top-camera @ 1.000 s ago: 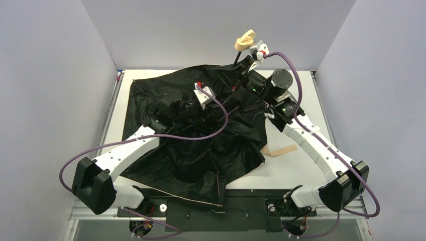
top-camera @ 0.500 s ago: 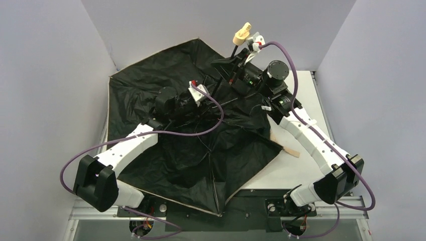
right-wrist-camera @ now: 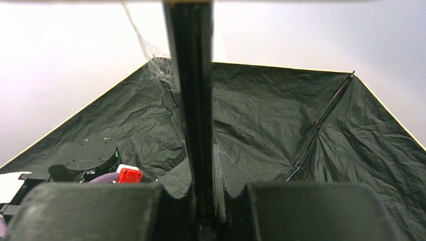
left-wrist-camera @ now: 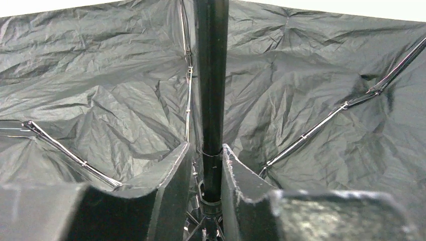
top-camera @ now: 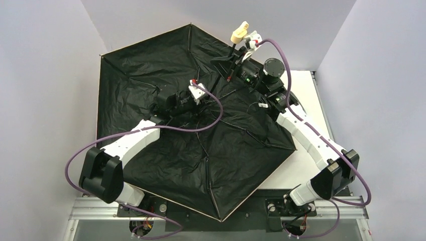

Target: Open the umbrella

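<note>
The umbrella (top-camera: 150,75) lies spread wide with its black underside (left-wrist-camera: 110,90) and ribs facing up. Its tan handle (top-camera: 239,33) points up at the back. My right gripper (top-camera: 232,56) is shut on the thin black shaft (right-wrist-camera: 191,75) just below the handle, its fingers pressed to both sides (right-wrist-camera: 203,170). My left gripper (top-camera: 206,98) sits lower on the shaft (left-wrist-camera: 211,75), near the hub where the ribs meet. Its jaws (left-wrist-camera: 206,150) stand slightly apart around the shaft: the right finger touches it, while the left finger shows a small gap.
The canopy covers most of the white table (top-camera: 306,85) and hangs over its front and left edges. Grey walls (top-camera: 60,60) close in the left, back and right. The canopy's left edge is close to the left wall.
The canopy has sprung from a crumpled heap into a wide taut spread. The handle has moved slightly left. My left gripper's jaws have widened a little around the shaft.
</note>
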